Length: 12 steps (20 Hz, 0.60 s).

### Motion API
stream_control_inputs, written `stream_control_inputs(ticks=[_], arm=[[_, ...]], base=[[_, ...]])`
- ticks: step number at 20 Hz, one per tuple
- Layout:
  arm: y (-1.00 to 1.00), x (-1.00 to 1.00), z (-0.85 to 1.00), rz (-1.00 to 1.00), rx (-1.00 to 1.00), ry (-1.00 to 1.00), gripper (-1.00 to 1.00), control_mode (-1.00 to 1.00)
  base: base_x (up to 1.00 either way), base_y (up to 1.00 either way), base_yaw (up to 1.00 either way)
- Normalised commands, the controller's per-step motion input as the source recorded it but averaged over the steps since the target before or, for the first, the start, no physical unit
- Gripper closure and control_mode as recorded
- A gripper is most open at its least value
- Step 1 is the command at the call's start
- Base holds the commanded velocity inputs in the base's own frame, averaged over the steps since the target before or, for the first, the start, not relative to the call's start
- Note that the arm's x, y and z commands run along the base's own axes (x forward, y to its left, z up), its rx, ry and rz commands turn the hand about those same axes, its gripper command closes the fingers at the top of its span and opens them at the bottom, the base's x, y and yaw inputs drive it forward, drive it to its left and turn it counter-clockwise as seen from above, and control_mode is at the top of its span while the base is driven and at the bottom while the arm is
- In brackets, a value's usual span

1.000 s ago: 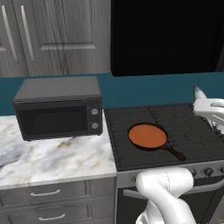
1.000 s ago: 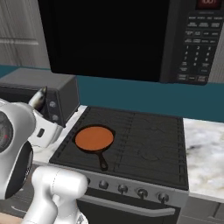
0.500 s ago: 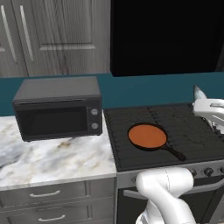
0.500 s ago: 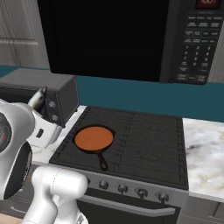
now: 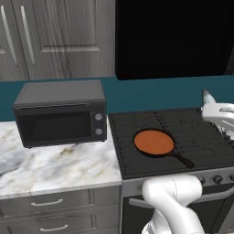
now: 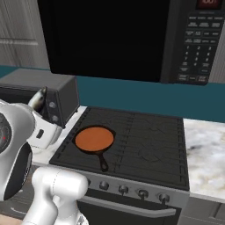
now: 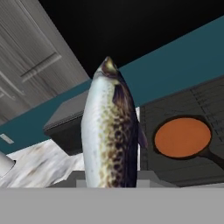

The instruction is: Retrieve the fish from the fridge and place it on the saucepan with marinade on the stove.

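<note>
Gripping the fish (image 7: 110, 131) around its middle, the gripper holds it upright so that the body rises straight in front of the hand camera. It looks light but smooth and slippery, so I judge the hold should stay firm around the thicker middle part. Beyond it the saucepan with marinade (image 5: 153, 142) sits on the stove (image 5: 201, 146), well apart from the fish, beside the grey countertop oven (image 5: 61, 113).
</note>
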Motion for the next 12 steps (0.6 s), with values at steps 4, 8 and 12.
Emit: stream_control_inputs(ticks=[4,8,12], arm=[[0.00,0.14,-0.05,0.00,0.00,0.24,1.00,-1.00],[0.00,0.10,-0.16,0.00,0.00,0.32,1.00,-1.00],[0.00,0.14,-0.19,0.00,0.00,0.29,1.00,-1.00]], base=[[0.00,0.00,0.00],[0.00,0.00,0.00],[0.00,0.00,0.00]])
